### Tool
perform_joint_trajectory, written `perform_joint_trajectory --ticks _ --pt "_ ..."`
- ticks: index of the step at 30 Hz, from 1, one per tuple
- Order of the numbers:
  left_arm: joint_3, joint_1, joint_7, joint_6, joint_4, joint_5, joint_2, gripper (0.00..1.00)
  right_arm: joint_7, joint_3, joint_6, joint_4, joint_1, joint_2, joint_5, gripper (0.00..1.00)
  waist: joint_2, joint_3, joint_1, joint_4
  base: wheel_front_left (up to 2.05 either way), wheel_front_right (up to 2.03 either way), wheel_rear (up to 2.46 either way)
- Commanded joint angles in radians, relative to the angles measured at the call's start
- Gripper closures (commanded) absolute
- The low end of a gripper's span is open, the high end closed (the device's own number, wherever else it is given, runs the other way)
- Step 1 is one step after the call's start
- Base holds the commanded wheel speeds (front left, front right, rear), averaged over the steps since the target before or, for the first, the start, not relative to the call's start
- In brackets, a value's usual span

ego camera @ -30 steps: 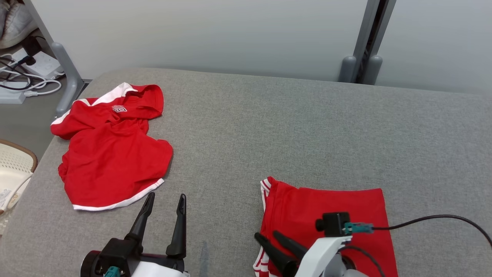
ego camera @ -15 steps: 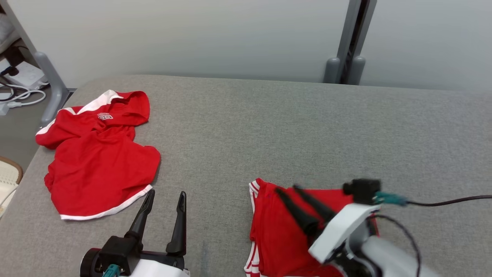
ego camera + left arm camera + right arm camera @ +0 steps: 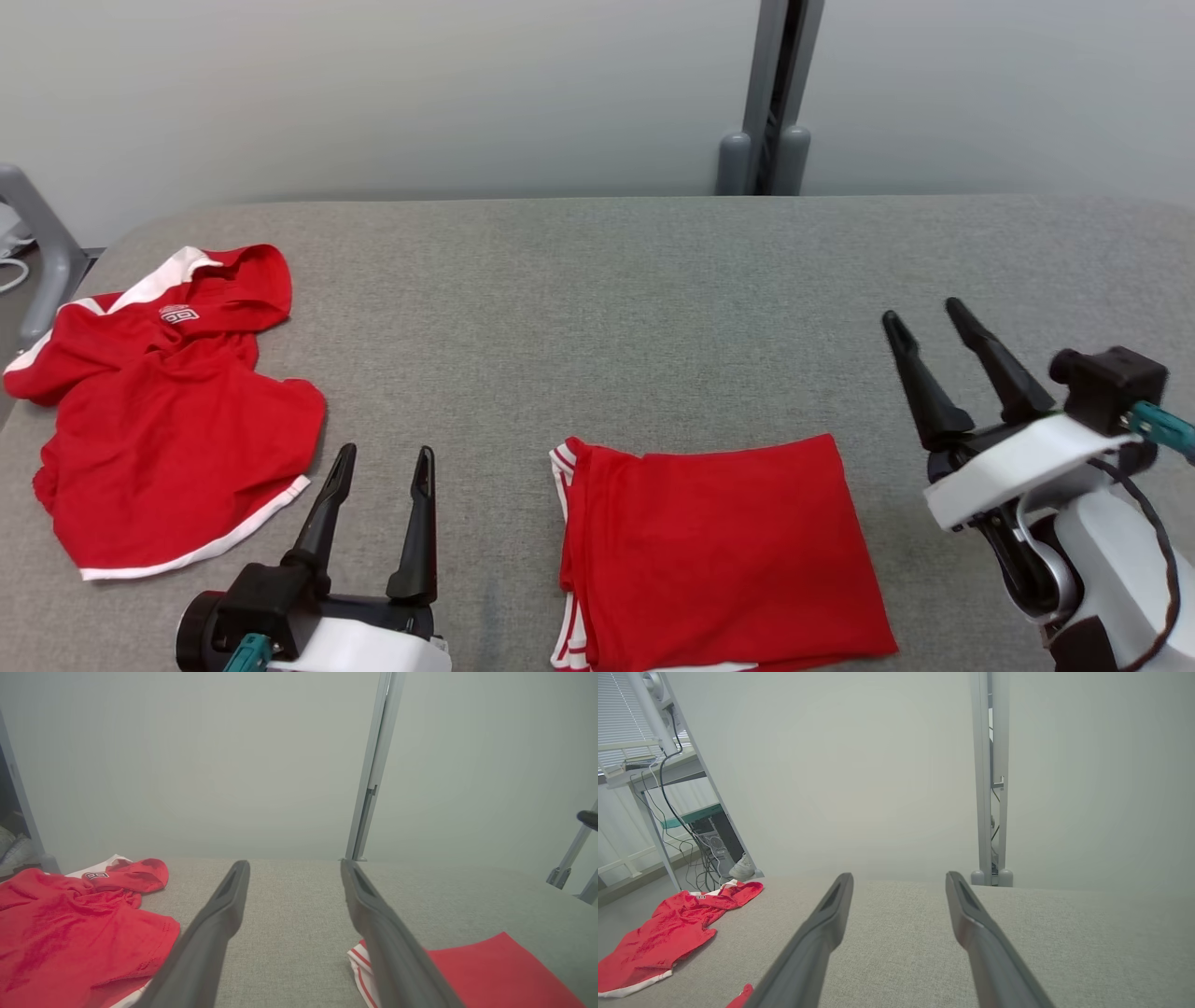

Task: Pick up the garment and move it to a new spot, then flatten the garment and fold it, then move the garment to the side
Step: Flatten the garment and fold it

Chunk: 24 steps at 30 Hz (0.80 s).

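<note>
Your left gripper [image 3: 386, 452] and right gripper [image 3: 920, 311] stood wide and empty on either side of the folded garment [image 3: 719, 551]. Folding looked finished; next you needed to grip its edge and slide it aside.

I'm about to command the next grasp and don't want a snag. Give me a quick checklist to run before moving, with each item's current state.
1. Left end effector open and empty: ok.
2. Right end effector open, empty, clear of the folded garment: ok.
3. Folded garment lying flat: ok.
4. Crumpled shirt flattened: not ok, it is bunched and wrinkled.
5. Crumpled shirt wholly on the grey surface: cannot tell, its sleeve reaches the left edge.
6. Stretch of surface between left end effector and crumpled shirt free of objects: ok.
</note>
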Motion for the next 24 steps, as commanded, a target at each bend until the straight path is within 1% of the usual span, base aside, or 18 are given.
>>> perform_joint_trajectory --ticks 1,4,7,11,13,17,21,24 --pt "0.005 -0.012 -0.004 0.004 -0.002 -0.002 0.004 0.00 -0.001 -0.021 0.000 -0.013 0.024 0.009 -0.021 0.00 -0.0001 0.002 0.0000 -0.008 0.00 0.00 0.00" --pt "0.014 -0.017 -0.004 0.004 -0.003 -0.007 0.004 0.00 -0.001 -0.141 0.000 -0.091 0.075 0.032 -0.153 0.00 -0.0001 0.007 0.0000 -0.022 0.00 0.00 0.00" --pt "0.019 -0.025 -0.004 0.003 -0.001 -0.015 0.004 0.00 -0.001 -0.221 0.000 -0.155 0.135 0.064 -0.284 0.00 -0.0001 0.015 0.0000 -0.031 0.00 0.00 0.00" --pt "0.021 -0.019 -0.004 -0.002 0.003 -0.026 0.004 0.00 -0.002 -0.339 0.000 -0.194 0.194 0.138 -0.355 0.00 -0.0001 0.017 0.0000 -0.042 0.00 0.00 0.00" --pt "0.024 -0.014 -0.004 -0.004 0.004 -0.028 0.004 0.00 -0.002 -0.373 0.000 -0.215 0.221 0.167 -0.389 0.00 -0.0001 0.018 0.0000 -0.045 0.00 0.00 0.00" --pt "0.025 -0.007 -0.004 -0.001 0.002 -0.033 0.004 0.00 -0.002 -0.424 0.000 -0.252 0.268 0.200 -0.462 0.00 -0.0001 0.021 0.0000 -0.048 0.00 0.00 0.00" --pt "0.024 -0.004 -0.004 -0.001 0.000 -0.034 0.004 0.00 -0.002 -0.459 0.000 -0.276 0.300 0.225 -0.490 0.00 -0.0001 0.023 0.0000 -0.050 0.00 0.00 0.00" --pt "0.021 -0.004 -0.004 -0.002 -0.002 -0.031 0.004 0.00 -0.002 -0.465 0.000 -0.285 0.312 0.238 -0.504 0.00 -0.0001 0.026 0.0000 -0.054 0.00 0.00 0.00"
